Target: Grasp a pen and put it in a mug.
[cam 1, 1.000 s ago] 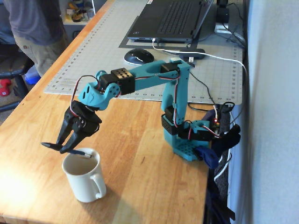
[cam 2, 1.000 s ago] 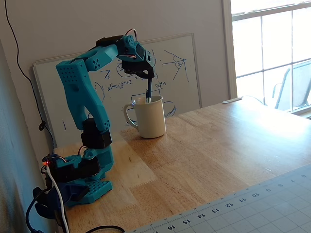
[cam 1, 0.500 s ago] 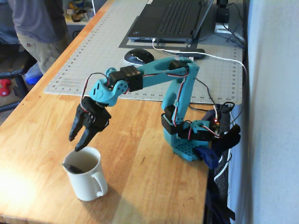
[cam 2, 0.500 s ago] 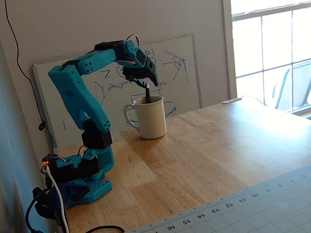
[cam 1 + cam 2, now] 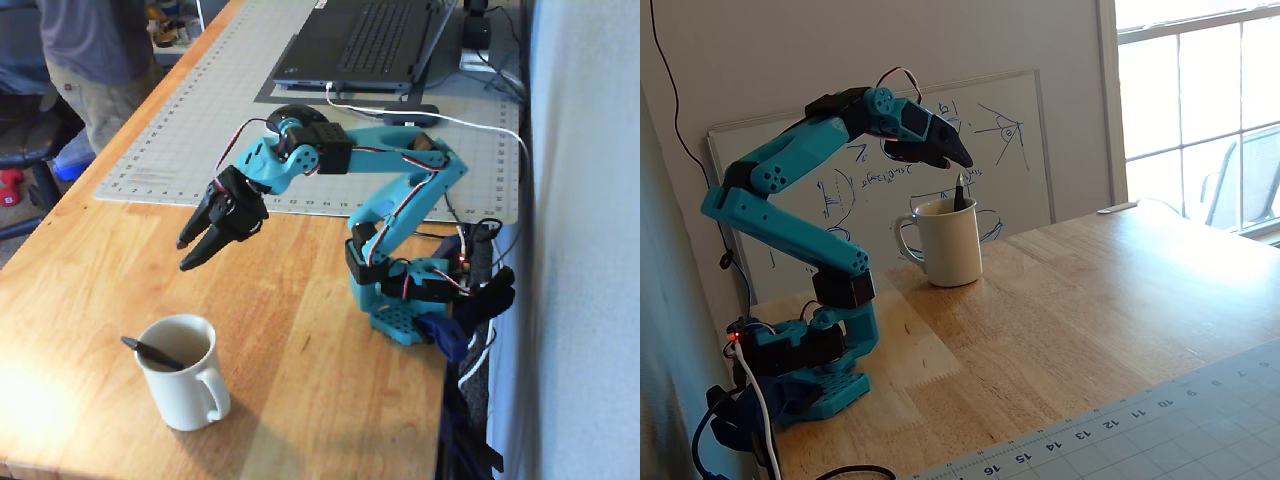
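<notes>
The cream-white mug (image 5: 192, 392) stands on the wooden table near its front edge, handle toward the right in one fixed view. The dark pen (image 5: 148, 351) leans inside it, one end poking out over the left rim. In the other fixed view the pen (image 5: 959, 190) sticks up out of the mug (image 5: 952, 247). My gripper (image 5: 184, 255) hangs in the air above and behind the mug, well clear of it. Its jaws are a little apart with nothing between them. From the side, the gripper (image 5: 962, 158) shows only as one dark point.
A grey cutting mat (image 5: 190, 110) with a laptop (image 5: 365, 40) and a black mouse (image 5: 296, 119) lies behind the arm. Cables (image 5: 470, 130) run along the right edge. A person (image 5: 85, 60) stands at the far left. A whiteboard (image 5: 1020, 150) leans on the wall behind the mug.
The gripper let go of the pen, which dropped into the mug. The arm then lifted and drew back away from the mug, with the jaws widening.
</notes>
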`<state>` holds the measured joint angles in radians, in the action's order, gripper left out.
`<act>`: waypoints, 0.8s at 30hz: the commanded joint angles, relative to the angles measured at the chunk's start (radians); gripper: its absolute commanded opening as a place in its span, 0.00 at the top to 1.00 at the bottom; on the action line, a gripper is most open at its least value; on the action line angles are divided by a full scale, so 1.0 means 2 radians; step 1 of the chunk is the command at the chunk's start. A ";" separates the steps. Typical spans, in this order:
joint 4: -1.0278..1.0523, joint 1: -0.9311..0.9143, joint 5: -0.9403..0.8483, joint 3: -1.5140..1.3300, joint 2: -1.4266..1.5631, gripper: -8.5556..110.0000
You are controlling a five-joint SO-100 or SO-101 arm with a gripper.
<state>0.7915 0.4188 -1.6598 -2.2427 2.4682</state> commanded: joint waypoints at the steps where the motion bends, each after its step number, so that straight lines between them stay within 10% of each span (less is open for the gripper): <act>1: -0.008 -0.016 0.137 -0.021 0.081 0.79; 13: -0.002 -0.162 0.604 -0.192 0.293 0.79; 24: 0.001 -0.228 0.710 -0.336 0.392 0.93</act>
<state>0.7931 -0.0138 -0.2623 -2.8946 3.2229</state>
